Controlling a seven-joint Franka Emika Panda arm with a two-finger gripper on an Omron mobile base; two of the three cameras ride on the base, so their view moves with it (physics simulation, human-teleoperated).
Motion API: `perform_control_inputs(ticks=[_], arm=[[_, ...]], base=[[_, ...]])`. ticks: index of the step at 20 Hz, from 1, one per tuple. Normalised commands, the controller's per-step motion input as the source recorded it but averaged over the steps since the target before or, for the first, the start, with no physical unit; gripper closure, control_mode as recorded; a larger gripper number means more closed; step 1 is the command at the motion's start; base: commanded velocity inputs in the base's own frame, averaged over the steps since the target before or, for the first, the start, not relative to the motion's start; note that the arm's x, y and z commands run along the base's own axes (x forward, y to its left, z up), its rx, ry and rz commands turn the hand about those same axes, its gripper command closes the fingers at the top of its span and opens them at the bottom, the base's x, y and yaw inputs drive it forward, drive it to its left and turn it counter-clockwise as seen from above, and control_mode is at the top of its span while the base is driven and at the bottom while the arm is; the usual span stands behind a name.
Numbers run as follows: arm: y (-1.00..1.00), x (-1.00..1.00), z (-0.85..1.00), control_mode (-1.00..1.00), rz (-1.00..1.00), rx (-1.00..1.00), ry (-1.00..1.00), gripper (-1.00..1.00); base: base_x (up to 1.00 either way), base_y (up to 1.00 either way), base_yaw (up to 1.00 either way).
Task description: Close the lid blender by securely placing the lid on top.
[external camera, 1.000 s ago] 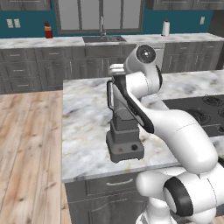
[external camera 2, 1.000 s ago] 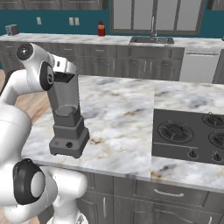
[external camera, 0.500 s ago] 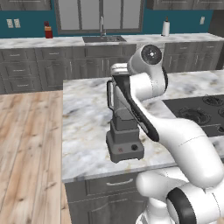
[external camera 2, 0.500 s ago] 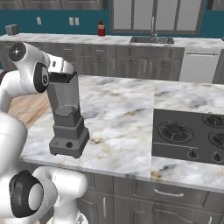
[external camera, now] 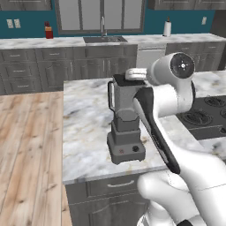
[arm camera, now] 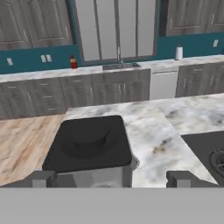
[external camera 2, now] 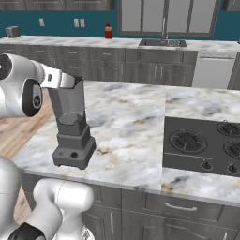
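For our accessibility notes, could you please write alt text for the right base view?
A dark grey blender stands near the front left of a marble island counter, with the white robot arm's end effector level with the top of its jar. A black cooktop is set into the counter on the right; a sink and grey cabinets line the teal back wall.

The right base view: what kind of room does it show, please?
A rendered home kitchen, most likely. A marble-look island counter carries a blender and a built-in gas stove, and a sink with a tap sits against the teal back wall above grey cabinets.
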Motion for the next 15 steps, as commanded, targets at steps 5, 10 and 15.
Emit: perform_control_inputs(ticks=[5, 10, 15], arm=[[-1.00, -0.66, 0.00, -1.00, -0.01, 0.09, 0.00, -1.00], [-0.97, -0.65, -0.01, -1.00, 0.00, 0.06, -0.01, -1.00], [-0.50, -0.35, -0.16, -1.00, 0.00, 0.01, -0.02, -1.00]], base=[[0.00, 0.00, 0.00], [0.00, 0.00, 0.00], [0.00, 0.00, 0.00]])
